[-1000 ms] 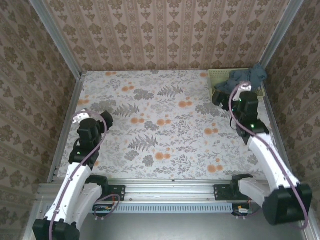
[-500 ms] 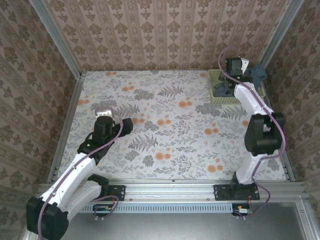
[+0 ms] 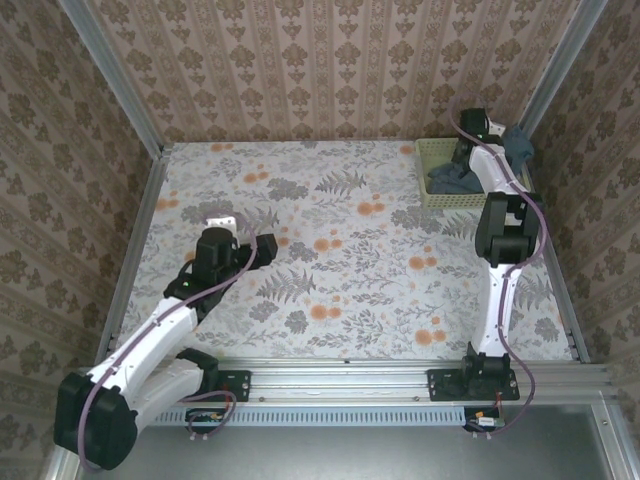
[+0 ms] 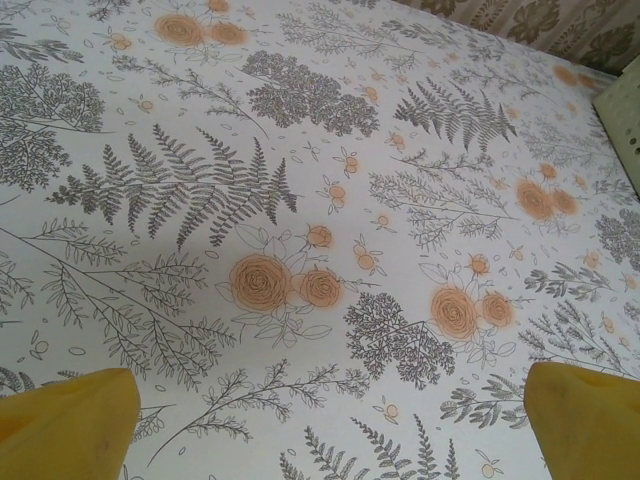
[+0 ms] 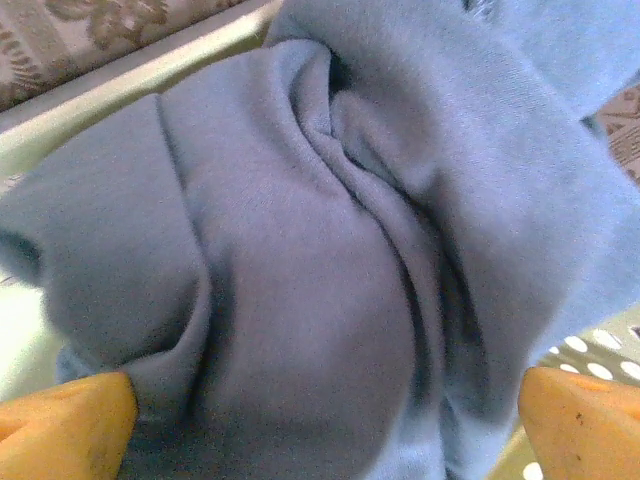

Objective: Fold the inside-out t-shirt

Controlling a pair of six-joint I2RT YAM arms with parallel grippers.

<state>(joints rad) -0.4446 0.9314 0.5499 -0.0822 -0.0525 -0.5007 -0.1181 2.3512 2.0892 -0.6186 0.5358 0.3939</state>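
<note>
T-shirt (image 3: 452, 178) bunched in pale basket (image 3: 428, 152), far right corner of floral table (image 3: 330, 290). Right gripper (image 5: 320, 425) right above shirt, yellow fingers (image 5: 70, 420) spread wide, blue-grey folds between them, nothing pinched. Left gripper (image 4: 325, 425) spread wide too, over bare tabletop left of centre, well apart from shirt.

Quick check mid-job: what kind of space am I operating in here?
Probably a boxed-in robot test cell dressed like a home: patterned wallpaper panels on three sides, aluminium frame posts at the corners, a floral table cover, and a laundry basket holding the t-shirt.
</note>
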